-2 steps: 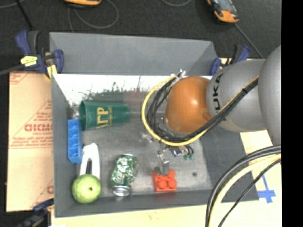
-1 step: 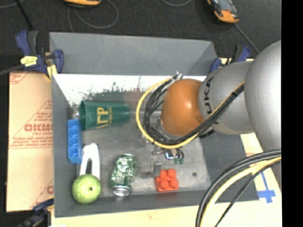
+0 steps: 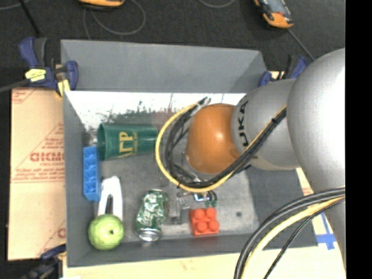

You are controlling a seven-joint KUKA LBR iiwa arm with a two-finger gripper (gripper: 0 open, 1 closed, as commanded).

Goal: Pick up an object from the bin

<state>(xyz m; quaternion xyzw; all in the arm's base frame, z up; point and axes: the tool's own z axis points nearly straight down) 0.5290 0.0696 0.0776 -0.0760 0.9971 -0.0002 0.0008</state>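
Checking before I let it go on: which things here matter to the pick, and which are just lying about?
In the job: gripper; orange brick, nearest to it; bin.
Lying about: crushed can, apple, white plastic piece, blue block, green cup.

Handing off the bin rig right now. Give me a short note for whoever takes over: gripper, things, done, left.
Gripper: low in the bin under the orange wrist cover; open or shut not visible.
Nearest: red studded block just in front of it, crushed green can to the view's left.
Further off: green cup on its side, blue block strip, white plastic piece, green apple in the corner.
Done: arm is down in the bin.
Left: grasp and lift one thing.
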